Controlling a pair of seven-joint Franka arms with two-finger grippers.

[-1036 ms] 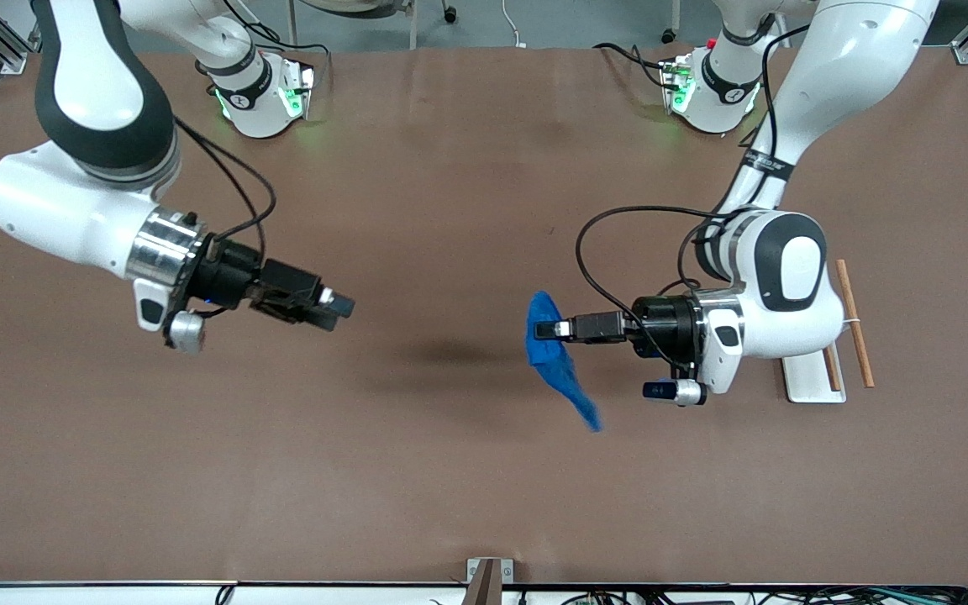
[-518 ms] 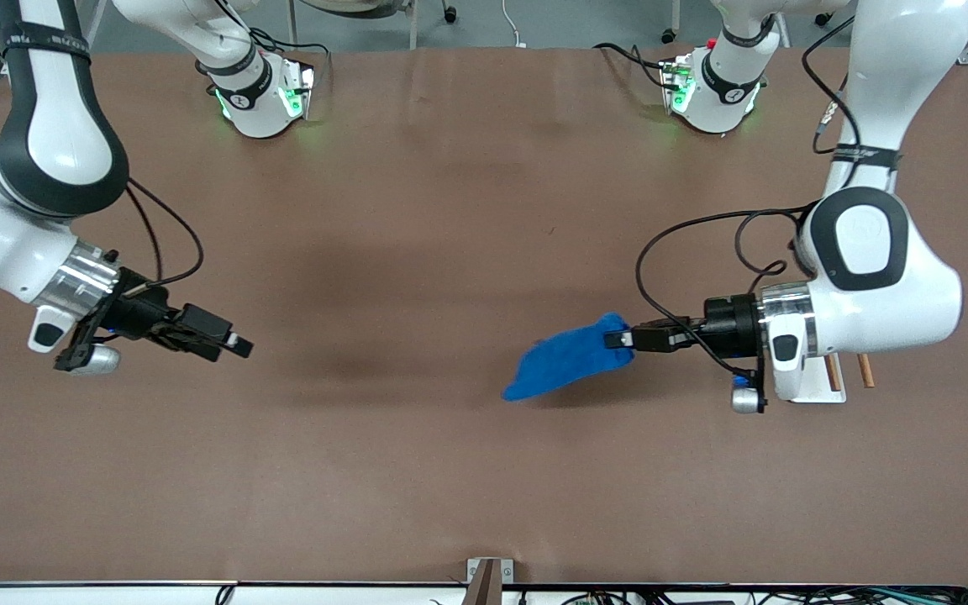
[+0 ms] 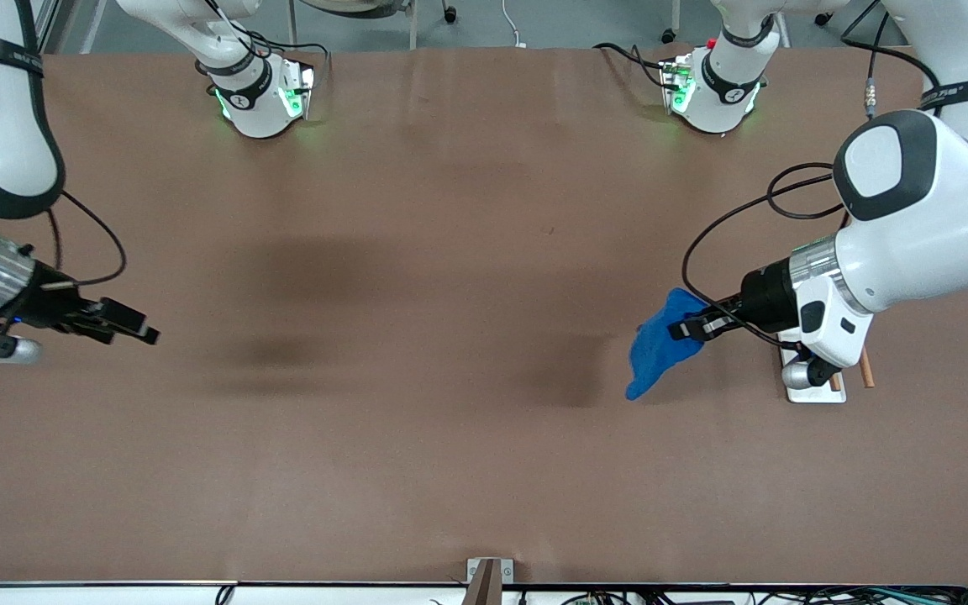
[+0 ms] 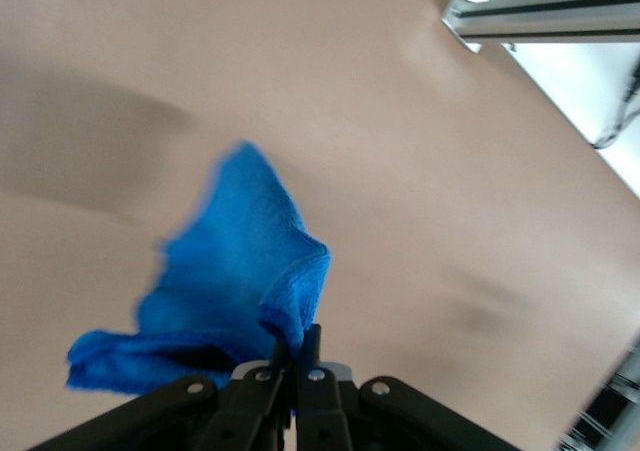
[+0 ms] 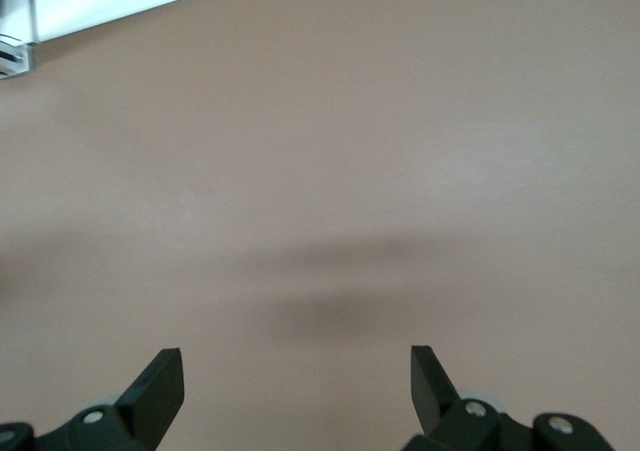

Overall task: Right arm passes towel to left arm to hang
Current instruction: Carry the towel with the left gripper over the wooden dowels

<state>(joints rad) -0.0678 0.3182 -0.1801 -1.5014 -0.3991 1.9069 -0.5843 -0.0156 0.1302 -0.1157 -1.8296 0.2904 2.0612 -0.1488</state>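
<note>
Front view: left arm's black two-finger gripper (image 3: 679,328) is up over the table (image 3: 450,470) toward the left arm's end, carrying the bright blue fuzzy towel (image 3: 656,353) clear of the surface. Cloth hangs bunched, pinched at one edge, its loose end drooping below the gripper. Just beside it, under the wrist, a white flat stand with a thin wooden rod (image 3: 867,368), the likely hanging place.

Step in hand, by my reading: carry to the rod and drape. Best to keep the cloth high enough not to drag, and bring its loose end across the rod before letting go.

Left wrist view: fingers clamped tight on a fold of towel (image 4: 230,271).

Right gripper (image 3: 138,329) is moving away toward the right arm's end, jaws spread wide, empty.
</note>
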